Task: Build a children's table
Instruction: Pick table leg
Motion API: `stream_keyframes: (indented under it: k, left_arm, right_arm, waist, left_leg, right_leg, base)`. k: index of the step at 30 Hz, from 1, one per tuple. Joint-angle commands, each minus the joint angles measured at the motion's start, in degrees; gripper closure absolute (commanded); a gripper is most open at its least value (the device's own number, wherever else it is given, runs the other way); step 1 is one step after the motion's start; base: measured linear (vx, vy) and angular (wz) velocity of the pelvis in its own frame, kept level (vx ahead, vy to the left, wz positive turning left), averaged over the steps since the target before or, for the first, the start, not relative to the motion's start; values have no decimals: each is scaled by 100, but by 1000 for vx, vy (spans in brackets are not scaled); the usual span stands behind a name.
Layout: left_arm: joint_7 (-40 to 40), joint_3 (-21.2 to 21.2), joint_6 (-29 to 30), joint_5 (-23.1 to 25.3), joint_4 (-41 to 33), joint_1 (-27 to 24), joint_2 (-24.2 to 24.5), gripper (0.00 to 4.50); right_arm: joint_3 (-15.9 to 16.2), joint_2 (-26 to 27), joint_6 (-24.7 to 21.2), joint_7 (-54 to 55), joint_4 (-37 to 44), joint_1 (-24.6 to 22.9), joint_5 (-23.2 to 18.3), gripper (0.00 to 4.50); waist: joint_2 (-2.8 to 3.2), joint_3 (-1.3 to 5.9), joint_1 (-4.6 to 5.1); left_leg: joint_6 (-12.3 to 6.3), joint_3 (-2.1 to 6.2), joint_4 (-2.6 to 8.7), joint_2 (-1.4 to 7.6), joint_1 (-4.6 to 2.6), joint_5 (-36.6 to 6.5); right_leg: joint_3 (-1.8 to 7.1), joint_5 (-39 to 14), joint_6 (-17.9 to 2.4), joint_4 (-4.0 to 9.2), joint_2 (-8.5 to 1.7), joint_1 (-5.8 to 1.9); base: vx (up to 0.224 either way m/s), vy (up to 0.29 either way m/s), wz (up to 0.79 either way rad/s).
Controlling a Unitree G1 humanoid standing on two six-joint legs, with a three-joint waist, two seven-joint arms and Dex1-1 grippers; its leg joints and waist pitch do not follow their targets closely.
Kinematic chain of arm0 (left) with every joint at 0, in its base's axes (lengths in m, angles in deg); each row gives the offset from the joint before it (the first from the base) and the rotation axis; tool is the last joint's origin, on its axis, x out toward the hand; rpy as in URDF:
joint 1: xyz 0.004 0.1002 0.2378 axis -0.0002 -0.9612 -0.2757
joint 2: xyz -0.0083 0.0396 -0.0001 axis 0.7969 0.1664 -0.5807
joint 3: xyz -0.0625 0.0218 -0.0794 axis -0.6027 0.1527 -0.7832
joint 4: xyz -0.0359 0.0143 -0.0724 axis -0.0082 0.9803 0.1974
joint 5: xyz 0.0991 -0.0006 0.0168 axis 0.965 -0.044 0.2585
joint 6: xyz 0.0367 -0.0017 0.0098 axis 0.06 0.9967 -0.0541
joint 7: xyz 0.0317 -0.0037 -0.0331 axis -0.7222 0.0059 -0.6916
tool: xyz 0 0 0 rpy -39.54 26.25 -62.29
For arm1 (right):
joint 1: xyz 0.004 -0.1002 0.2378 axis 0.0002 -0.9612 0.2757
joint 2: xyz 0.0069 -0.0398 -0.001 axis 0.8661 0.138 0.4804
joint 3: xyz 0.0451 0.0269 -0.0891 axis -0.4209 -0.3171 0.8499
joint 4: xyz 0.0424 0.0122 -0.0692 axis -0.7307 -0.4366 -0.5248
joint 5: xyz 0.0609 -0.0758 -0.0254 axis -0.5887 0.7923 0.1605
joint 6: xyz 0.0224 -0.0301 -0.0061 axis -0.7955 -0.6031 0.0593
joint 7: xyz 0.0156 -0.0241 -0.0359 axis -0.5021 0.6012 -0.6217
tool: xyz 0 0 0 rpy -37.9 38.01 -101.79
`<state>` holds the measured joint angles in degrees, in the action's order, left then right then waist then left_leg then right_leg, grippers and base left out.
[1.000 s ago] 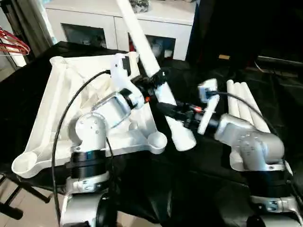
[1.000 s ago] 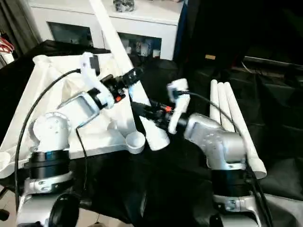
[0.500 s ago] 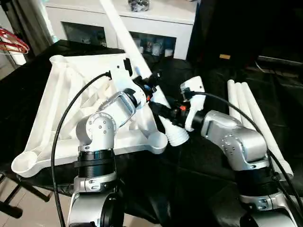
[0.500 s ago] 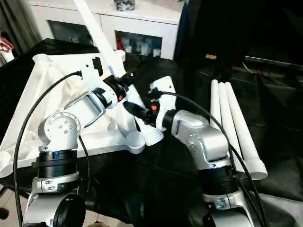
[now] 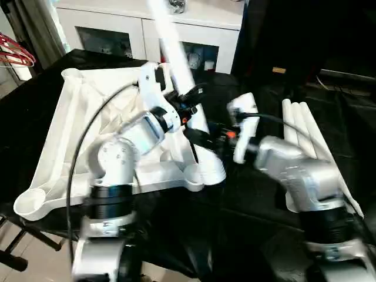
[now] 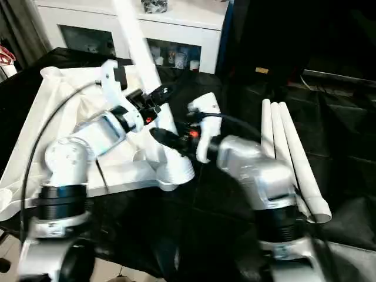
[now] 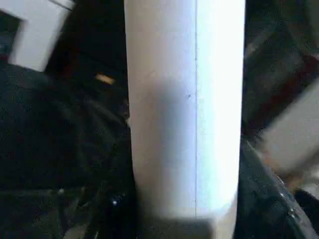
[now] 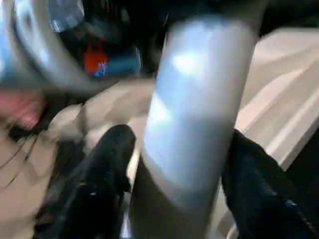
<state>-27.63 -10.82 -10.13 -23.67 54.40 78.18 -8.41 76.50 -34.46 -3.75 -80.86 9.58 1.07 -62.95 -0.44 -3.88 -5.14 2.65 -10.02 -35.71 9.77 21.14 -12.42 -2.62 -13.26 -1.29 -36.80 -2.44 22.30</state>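
Closest to the camera you've got the two silver forearms, and right past them the near right corner socket [image 5: 202, 174] of the upside-down tabletop [image 5: 70, 132], which lies ribbed side up on the black-covered table [image 5: 235, 223]. The leg [image 5: 185, 79] being fitted has its fat end held in the air by that socket and leans up and away toward the back. The right gripper [image 5: 202, 140] is clamped around it low down, one black finger on each side of the tube in its wrist view, and the left gripper [image 5: 187, 108] has it pinched a bit higher up, again with the tube between dark fingers. Off to the right, three spare legs [image 5: 308, 144] lie side by side on the cloth, well apart from the action. At the back is a white cabinet [image 5: 147, 29]. My worry: the leg looks tilted rather than square to the socket, so if they push down now it could jam crooked or skid off the rim, and the light tabletop might slide on the cloth. Two grips fighting each other could also twist the tube.
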Motion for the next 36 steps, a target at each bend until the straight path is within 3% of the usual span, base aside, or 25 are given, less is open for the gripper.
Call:
stream_keyframes:
  k: [1,8,9,10,14,17,25,28,29,32,33,34,36]
  left_arm:
    - [552,180,93,-181,-162,42,129,265]
    - [2369,301,130,-942,-465,70,596,265]
    - [2443,295,137,-1003,-474,92,602,266]
    - [2544,290,151,-1074,-468,119,602,266]
    - [2890,304,145,-1260,-451,176,599,266]
    - [3111,392,162,-1302,-468,147,657,266]
    - [3252,456,204,-1340,-568,19,710,267]
    - [3107,514,98,-1132,-560,2,726,267]
    - [3041,533,57,-1054,-543,4,726,211]
    - [2686,522,-73,-791,-396,14,654,191]
    - [2571,525,-114,-703,-379,7,645,179]
    - [2031,643,-319,-222,-349,-11,588,168]
    - [1720,675,-371,-13,-314,-8,537,153]
  right_arm:
    - [130,-161,-91,-385,88,-63,-154,136]
    - [189,-572,-388,-1290,185,-74,-690,133]
    - [227,-613,-396,-1366,211,-82,-705,133]
    - [266,-647,-410,-1443,228,-88,-717,151]
    - [332,-676,-470,-1532,236,-84,-762,172]
    - [317,-672,-522,-1502,274,-93,-829,212]
    - [205,-526,-526,-1109,315,-132,-850,256]
    - [98,-415,-517,-975,392,-145,-921,259]
    - [85,-400,-512,-956,407,-150,-925,259]
    - [-3,-275,-495,-687,483,-168,-894,259]
    - [-21,-232,-462,-587,516,-173,-864,259]
    - [-102,-71,-440,-252,524,-151,-787,259]
    - [-113,-20,-404,-153,541,-151,-747,259]
  waist:
    - [-36,421,-8]
    - [-29,426,-7]
    - [-34,423,-6]
    - [1,418,3]
    - [0,416,11]
    - [-2,414,11]
    - [-28,429,3]
    - [-23,429,3]
    - [-22,425,3]
    - [-23,419,17]
    - [1,424,14]
    - [-10,423,16]
    - [-2,431,17]
  left_leg:
    - [-280,129,371,324,-40,165]
    - [-307,121,365,330,-39,130]
    - [-310,117,363,333,-42,113]
    - [-300,115,361,333,-43,98]
    - [-249,119,369,330,-48,0]
    - [-154,123,379,333,-57,-75]
    - [-161,119,372,326,-46,74]
    - [-165,119,375,330,-51,83]
    - [-164,117,375,331,-45,66]
    - [-113,121,385,338,-51,37]
    - [-81,118,378,333,-58,27]
    - [-71,114,378,327,-57,19]
    - [-17,126,383,338,-56,-8]
  right_leg:
    - [340,424,-1303,371,-576,-365]
    - [336,393,-1450,358,-581,-366]
    - [335,398,-1464,359,-574,-364]
    - [335,384,-1466,369,-566,-351]
    - [334,177,-1455,394,-565,-358]
    - [335,-46,-1386,412,-561,-356]
    - [337,137,-1364,383,-563,-354]
    - [333,159,-1377,379,-563,-349]
    - [337,149,-1372,385,-567,-350]
    - [337,54,-1321,395,-555,-343]
    - [339,43,-1308,406,-558,-340]
    - [341,34,-1303,404,-553,-340]
    - [339,29,-1250,401,-554,-354]
  base:
    - [0,0,0]
    - [0,0,0]
    - [0,0,0]
    - [0,0,0]
    - [0,0,0]
    - [0,0,0]
    - [0,0,0]
    - [0,0,0]
    - [0,0,0]
    - [0,0,0]
    - [0,0,0]
    - [0,0,0]
    - [0,0,0]
